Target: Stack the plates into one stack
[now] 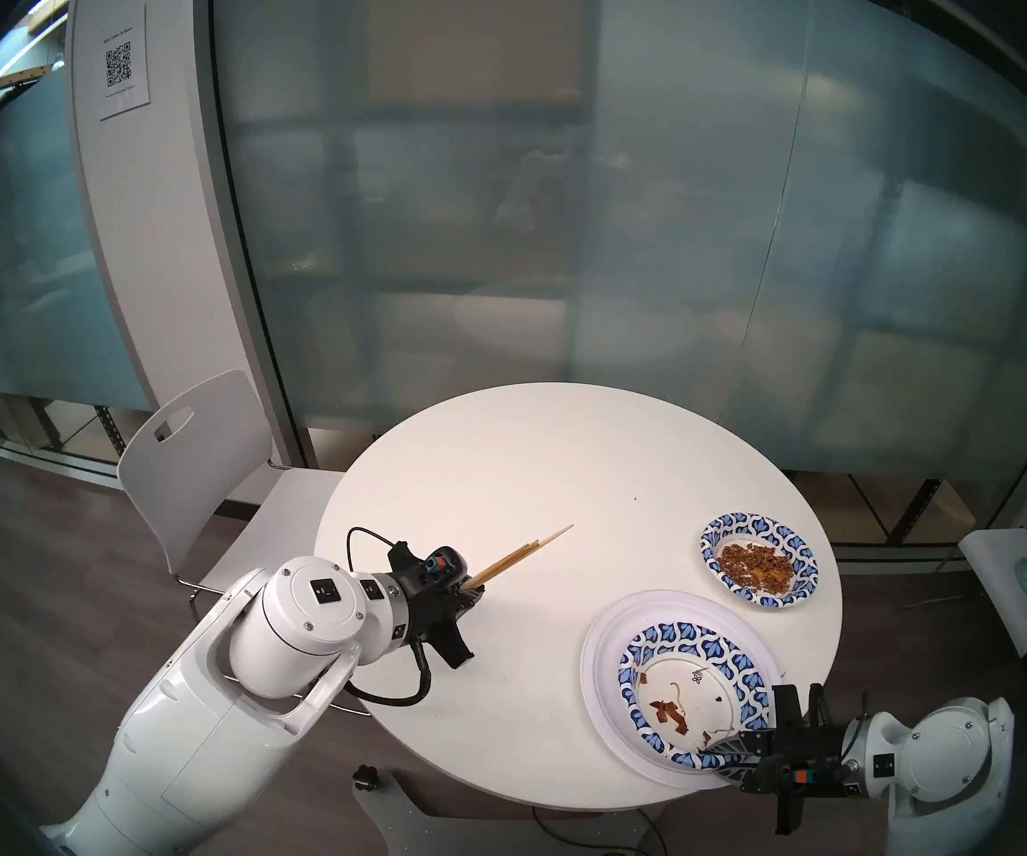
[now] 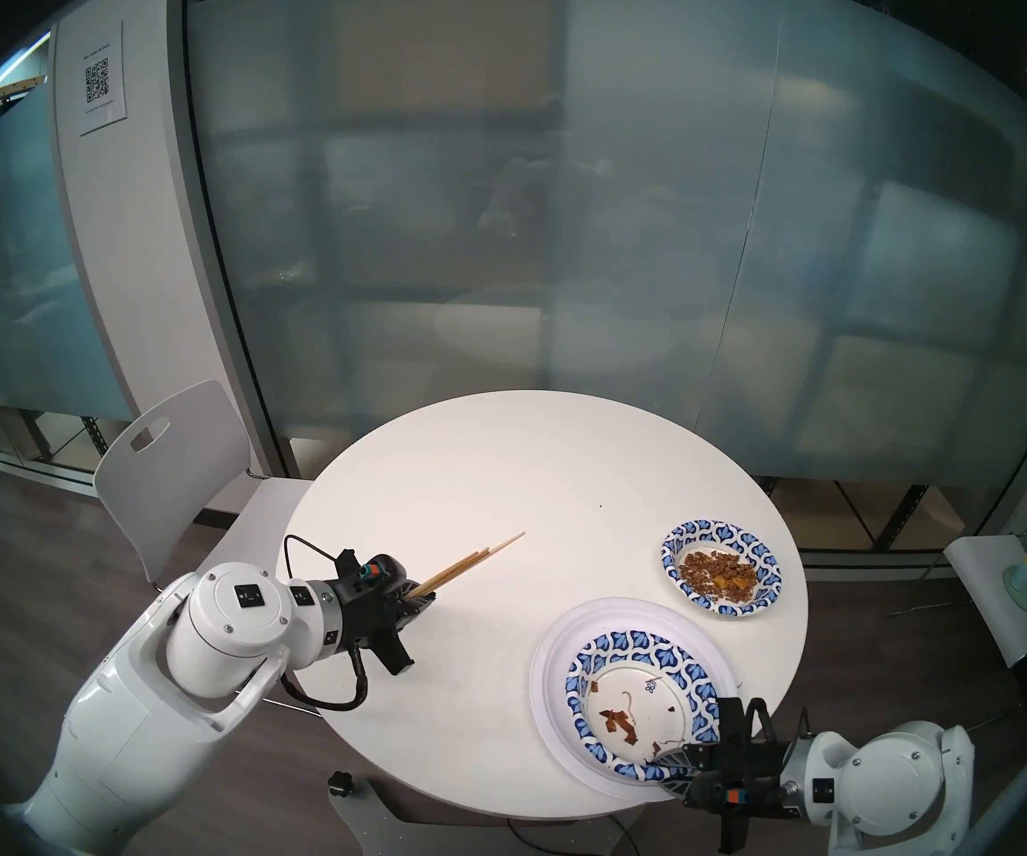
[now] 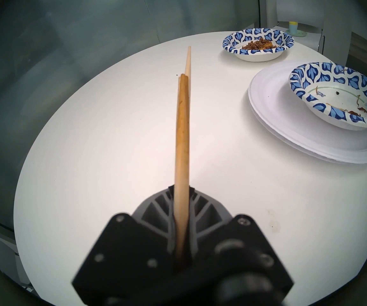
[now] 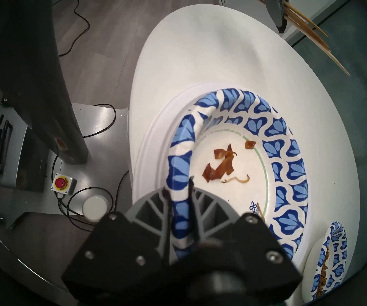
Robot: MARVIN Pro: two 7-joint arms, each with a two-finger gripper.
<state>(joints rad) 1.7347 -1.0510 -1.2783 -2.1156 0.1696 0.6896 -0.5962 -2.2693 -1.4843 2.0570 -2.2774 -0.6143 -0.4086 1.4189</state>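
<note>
On the round white desk [image 1: 548, 465], the right pincer [image 4: 179, 199] is clamped on the near rim of a blue-and-white petal-patterned paper bowl-plate [image 1: 693, 694], which sits inside the stacked large plain white paper plates [image 1: 607, 638] at the near right. A second patterned plate [image 1: 758, 558], holding brown food crumbs, stands apart farther right. The left pincer [image 3: 181, 193] grips thin wooden chopsticks [image 3: 182, 126] above the desk's left side.

Two head views high over the round table [image 1: 560, 465] — wrist views low, close, from opposite sides.
</note>
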